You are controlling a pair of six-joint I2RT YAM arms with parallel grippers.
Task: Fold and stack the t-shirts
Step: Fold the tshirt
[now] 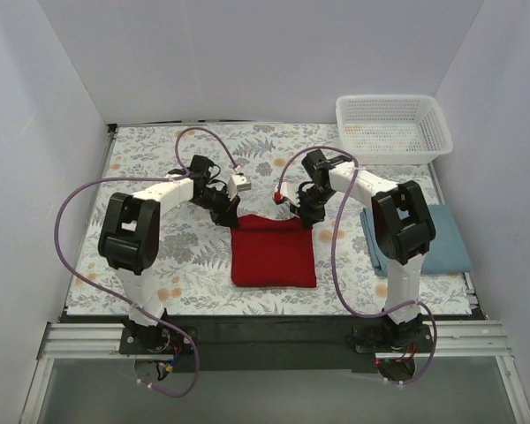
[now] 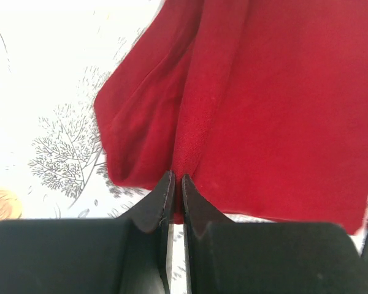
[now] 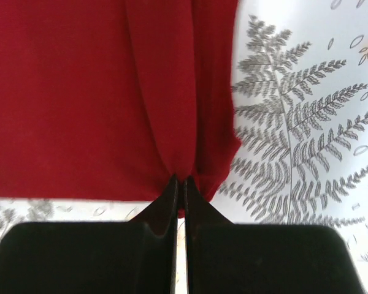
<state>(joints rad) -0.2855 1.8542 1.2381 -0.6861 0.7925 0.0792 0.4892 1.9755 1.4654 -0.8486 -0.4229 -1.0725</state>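
Note:
The red t-shirt (image 1: 273, 253) lies folded as a rough square in the middle of the table. My left gripper (image 1: 227, 215) is shut on its far left corner; in the left wrist view the gripper (image 2: 177, 179) pinches a ridge of the red cloth (image 2: 264, 110). My right gripper (image 1: 306, 215) is shut on the far right corner; in the right wrist view the gripper (image 3: 179, 180) pinches the red cloth (image 3: 80, 98). The blue-grey t-shirt (image 1: 442, 238) lies folded at the right edge, partly hidden behind my right arm.
A white lattice basket (image 1: 393, 126) stands at the far right corner. The table has a fern-print cloth (image 1: 159, 159). White walls close in the left, back and right sides.

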